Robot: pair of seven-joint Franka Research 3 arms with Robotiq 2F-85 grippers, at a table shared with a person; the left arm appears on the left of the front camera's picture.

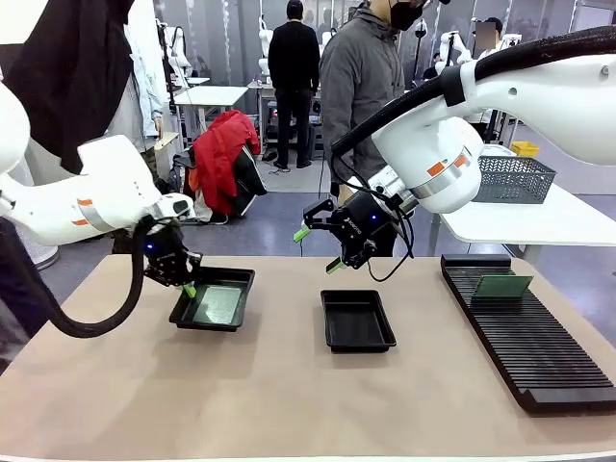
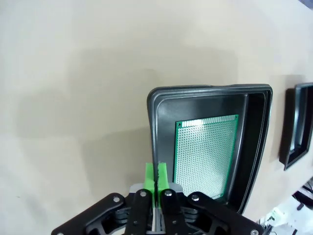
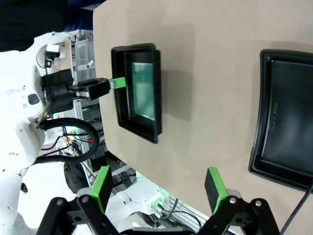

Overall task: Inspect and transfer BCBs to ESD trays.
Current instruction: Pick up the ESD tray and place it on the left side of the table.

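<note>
One board (image 2: 205,152) lies flat in the left tray (image 2: 205,89), so the first transfer looks done. The second tray (image 1: 361,346), at mid bench (image 1: 289,404), holds nothing. Another board (image 1: 502,286) stands in the rack (image 1: 539,356) at the right.

The next move, as I judge it, is for the left arm to drag its tray toward the bench's left end and for a board to be drawn from the rack and checked before it goes into the second tray. That calls for a thin edge grip on the upright board and a straight pull out of its slot.

The left gripper (image 2: 157,177) points down at the near-left rim of its tray, its jaws clenched on it. The pads sit right at the rim and pinch it. They carry no board.

The right gripper (image 1: 318,250) hangs above the bench just behind the second tray, tilted toward the left tray. Its jaws are spread wide and grasp nothing. From its wrist view both trays show beyond the pads (image 3: 103,182).
</note>
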